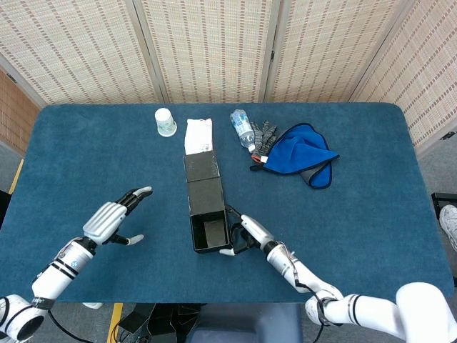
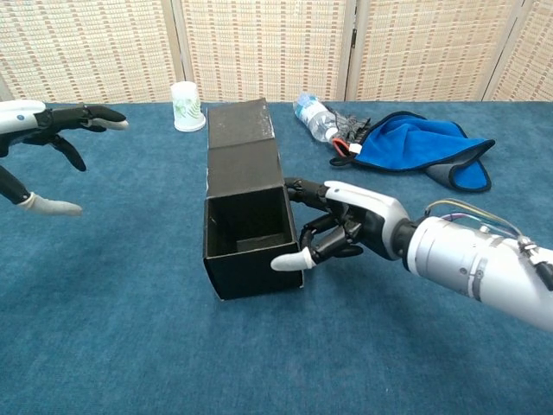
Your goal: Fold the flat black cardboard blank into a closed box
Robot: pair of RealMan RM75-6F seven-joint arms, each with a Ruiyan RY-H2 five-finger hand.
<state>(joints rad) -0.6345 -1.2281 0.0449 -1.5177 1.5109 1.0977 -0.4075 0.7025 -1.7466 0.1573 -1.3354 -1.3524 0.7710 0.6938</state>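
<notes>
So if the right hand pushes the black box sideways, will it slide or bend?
Probably it slides: the box looks empty and light. Its thin walls may flex where the right hand touches the open end. The lid flap likely wobbles.
</notes>
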